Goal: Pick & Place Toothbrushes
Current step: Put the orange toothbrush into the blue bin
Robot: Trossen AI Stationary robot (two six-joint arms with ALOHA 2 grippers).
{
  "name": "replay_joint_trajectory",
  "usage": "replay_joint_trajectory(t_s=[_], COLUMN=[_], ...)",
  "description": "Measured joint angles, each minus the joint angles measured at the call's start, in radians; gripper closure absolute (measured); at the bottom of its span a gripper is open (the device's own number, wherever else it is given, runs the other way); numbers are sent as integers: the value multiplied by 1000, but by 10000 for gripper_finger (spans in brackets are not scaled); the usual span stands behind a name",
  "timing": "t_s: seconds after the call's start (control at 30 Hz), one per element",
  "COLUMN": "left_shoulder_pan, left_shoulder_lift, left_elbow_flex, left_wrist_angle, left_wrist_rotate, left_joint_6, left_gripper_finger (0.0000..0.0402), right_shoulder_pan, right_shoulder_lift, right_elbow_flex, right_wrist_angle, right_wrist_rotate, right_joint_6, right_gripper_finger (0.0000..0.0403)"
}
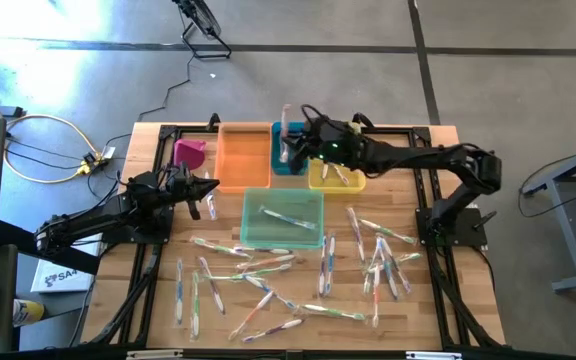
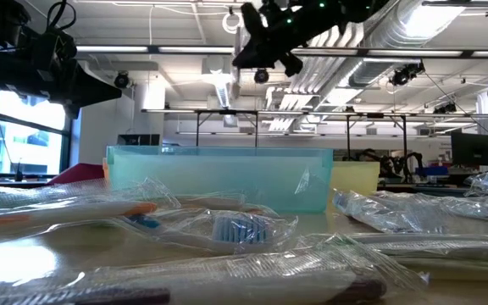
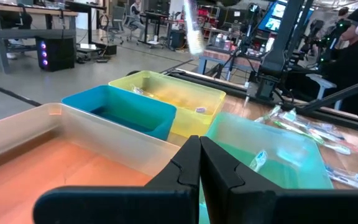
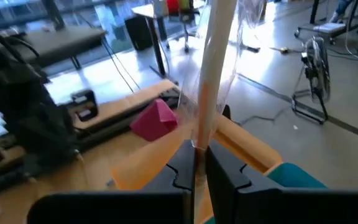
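Workshop floor: grey concrete is showing around the wooden table [image 1: 118, 300], with cables trailing off beside it.
Bins: an orange bin [image 1: 243, 155], blue bin [image 1: 286, 160], yellow bin [image 1: 336, 178] and green bin [image 1: 282, 220] are sitting clustered at the table's far middle, with a pink bin [image 1: 189, 152] tipped beside the orange one.
Scattered toothbrushes [image 1: 268, 290]: wrapped and lying every which way across the near half of the table; a couple are resting in the green and yellow bins.
Right gripper [image 1: 293, 150]: hanging over the blue bin, fingers [image 4: 219, 171] pinching a wrapped toothbrush [image 4: 213, 74].
Held toothbrush axis: standing roughly upright, long axis rising from the jaws.
Left gripper [image 1: 206, 190]: waiting beside the orange bin, fingers pressed together, holding nothing.
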Motion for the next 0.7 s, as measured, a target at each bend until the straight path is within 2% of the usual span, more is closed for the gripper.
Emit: replay_joint_trajectory(t_s=[0.3,0.5,0.7], left_shoulder_pan=[0,0,0], left_shoulder_lift=[0,0,0], left_elbow_flex=[0,0,0], left_wrist_angle=[0,0,0], left_wrist_rotate=[0,-3,-3], left_joint_6=[0,0,0], left_gripper_finger=[402,402,402], right_shoulder_pan=[-80,-160,-218], right_shoulder_lift=[188,243,243], right_elbow_flex=[233,251,251], right_wrist_angle=[-231,-268,-360], right_wrist_rotate=[-25,-106,-133], right_joint_6=[-49,-9,25], right_gripper_finger=[391,391,391])
